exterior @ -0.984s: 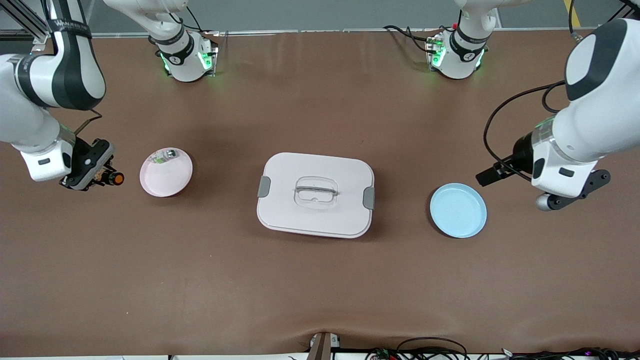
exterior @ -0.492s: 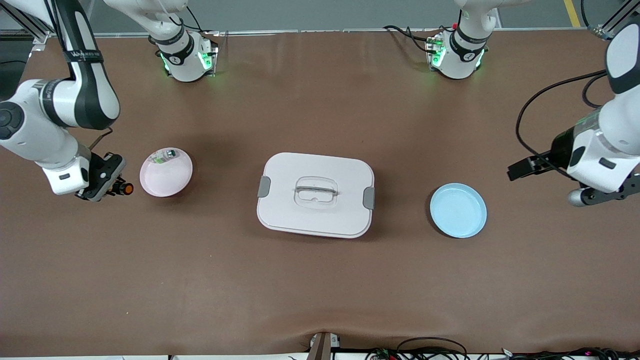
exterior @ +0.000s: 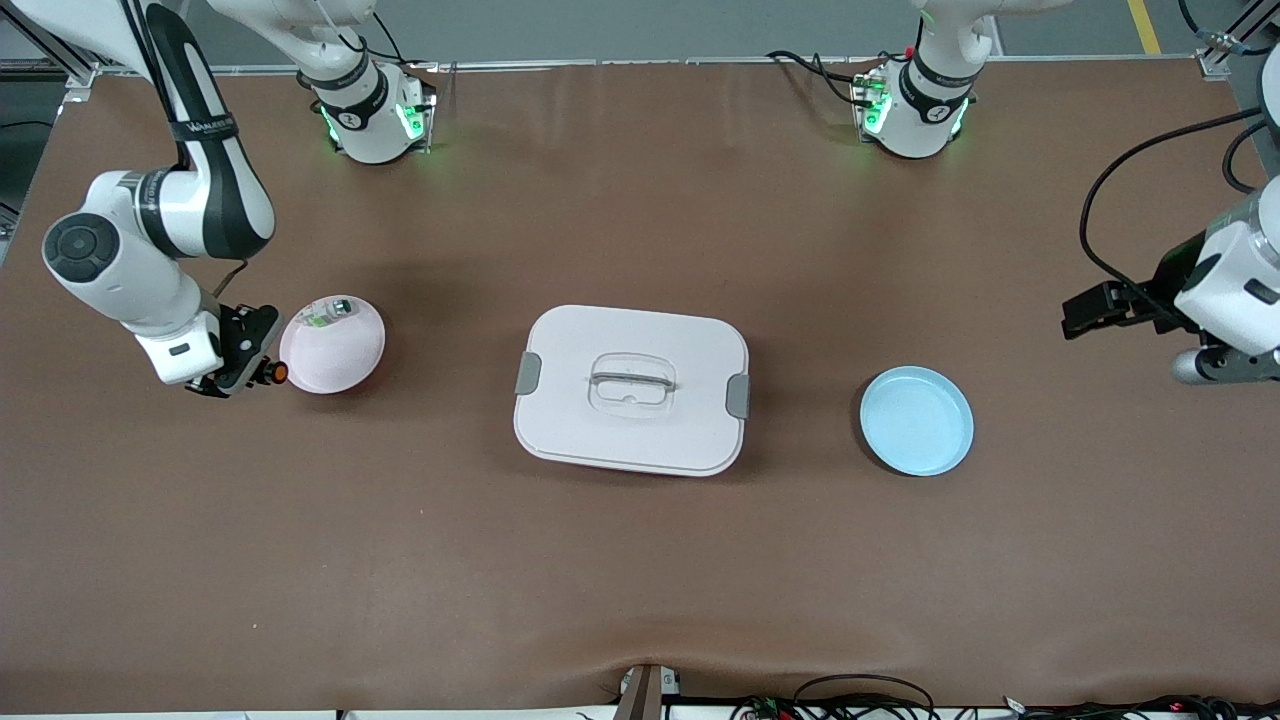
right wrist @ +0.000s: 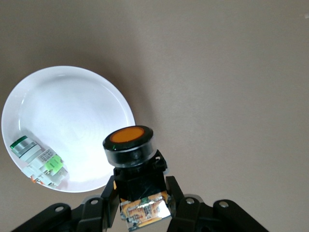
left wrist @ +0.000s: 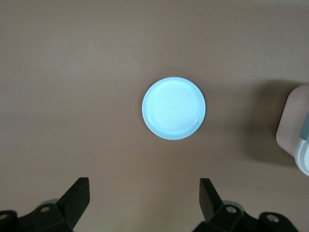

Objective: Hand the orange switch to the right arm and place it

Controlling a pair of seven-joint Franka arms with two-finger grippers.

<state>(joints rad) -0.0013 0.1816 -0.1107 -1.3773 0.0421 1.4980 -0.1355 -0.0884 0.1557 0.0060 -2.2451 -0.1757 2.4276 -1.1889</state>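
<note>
Orange switch aside, I go by size: the brown desk carries a white lidded box at its middle, a blue plate toward the left arm's end and a pink plate toward the right arm's end. My left claw hangs spread wide near the blue plate. My right claw grips the switch just over the pink plate's rim. A small clear, green and silver part lies in that plate.

Lidded box between two plates, small part in one
</note>
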